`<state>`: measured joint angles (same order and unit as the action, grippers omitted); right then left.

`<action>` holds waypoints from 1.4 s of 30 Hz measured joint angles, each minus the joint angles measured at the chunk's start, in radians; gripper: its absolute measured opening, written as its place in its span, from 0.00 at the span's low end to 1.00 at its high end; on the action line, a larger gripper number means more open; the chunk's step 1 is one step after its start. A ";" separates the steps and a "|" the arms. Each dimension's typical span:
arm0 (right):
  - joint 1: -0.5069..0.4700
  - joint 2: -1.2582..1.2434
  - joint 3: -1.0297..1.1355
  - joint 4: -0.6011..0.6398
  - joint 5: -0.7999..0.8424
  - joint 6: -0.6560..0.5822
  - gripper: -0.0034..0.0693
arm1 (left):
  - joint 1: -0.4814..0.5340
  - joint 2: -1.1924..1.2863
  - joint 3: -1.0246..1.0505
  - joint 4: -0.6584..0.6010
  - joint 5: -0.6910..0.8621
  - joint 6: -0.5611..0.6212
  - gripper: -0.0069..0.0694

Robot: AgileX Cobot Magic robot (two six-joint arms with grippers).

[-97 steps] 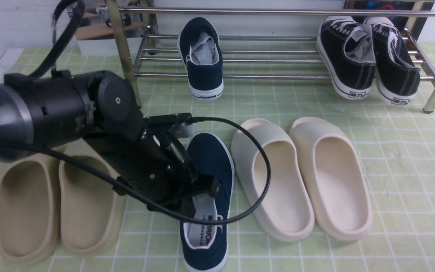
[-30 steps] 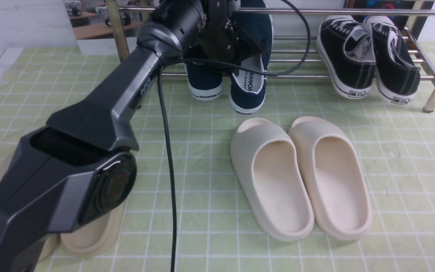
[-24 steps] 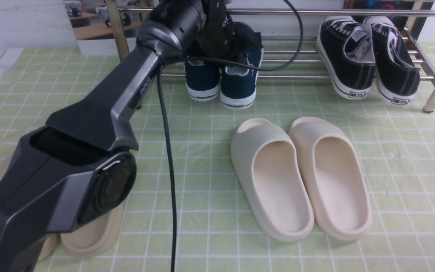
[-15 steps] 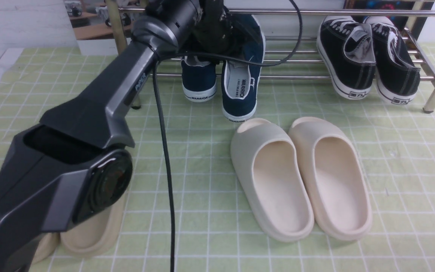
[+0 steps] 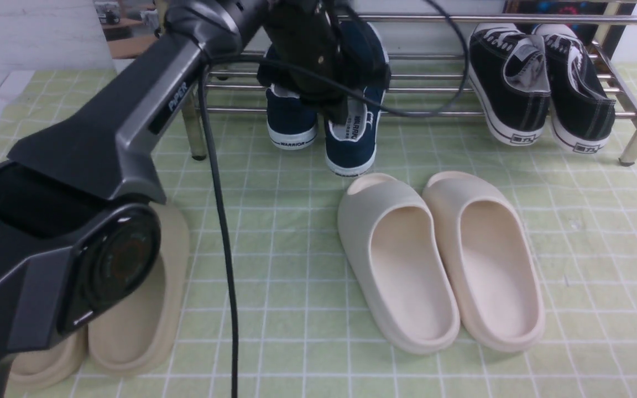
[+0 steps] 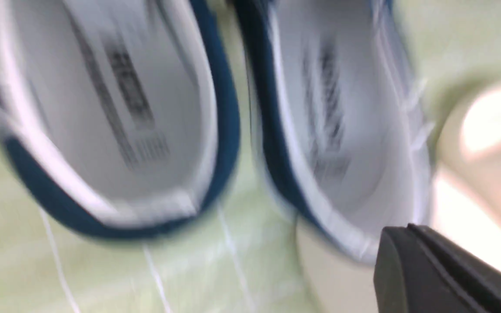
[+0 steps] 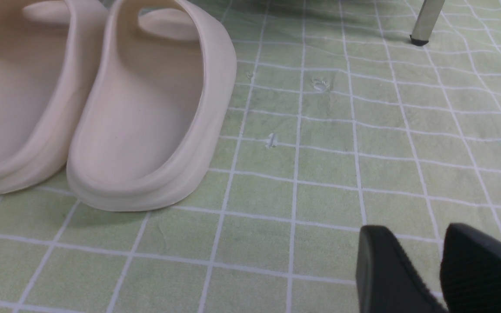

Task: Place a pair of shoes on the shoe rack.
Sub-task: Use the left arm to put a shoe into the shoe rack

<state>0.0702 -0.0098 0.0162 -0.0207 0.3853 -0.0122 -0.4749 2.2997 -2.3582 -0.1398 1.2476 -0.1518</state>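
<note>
Both shoes of the navy pair stand side by side at the left part of the shoe rack (image 5: 440, 113), toes in between the bars. The left shoe (image 5: 292, 119) has its heel at the front bar. The right shoe (image 5: 353, 146) sticks out further, its heel down on the mat. My left gripper (image 5: 340, 113) hovers just over them. In the blurred left wrist view its fingers (image 6: 411, 243) are pressed together with nothing between, beside the grey insoles (image 6: 115, 108). My right gripper (image 7: 415, 230) stands open low over bare mat, out of the front view.
Two black lace-up sneakers (image 5: 539, 88) fill the rack's right end. Cream slides (image 5: 440, 260) lie mid-mat, right in front of the navy heels. Beige slides (image 5: 130, 309) lie at the near left under my left arm. A rack leg (image 7: 424, 21) stands past the right gripper.
The left gripper set the second navy shoe down beside the first, let go, and closed empty. The arm has shifted a little left; its cable now hangs lower across the rack.
</note>
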 joint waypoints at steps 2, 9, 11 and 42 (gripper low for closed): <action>0.000 0.000 0.000 0.000 0.000 0.000 0.37 | -0.011 -0.049 0.105 -0.005 0.002 0.034 0.07; 0.000 0.000 0.000 0.000 0.000 0.000 0.37 | -0.022 -0.166 0.315 -0.038 -0.027 0.067 0.07; 0.000 0.000 0.000 0.000 0.000 0.000 0.37 | -0.022 -0.158 0.337 -0.047 -0.086 0.068 0.07; 0.000 0.000 0.000 0.000 0.000 0.000 0.38 | -0.011 -0.159 0.355 0.044 -0.408 -0.002 0.07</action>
<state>0.0702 -0.0098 0.0162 -0.0207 0.3853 -0.0122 -0.4858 2.1408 -2.0029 -0.0953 0.8396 -0.1542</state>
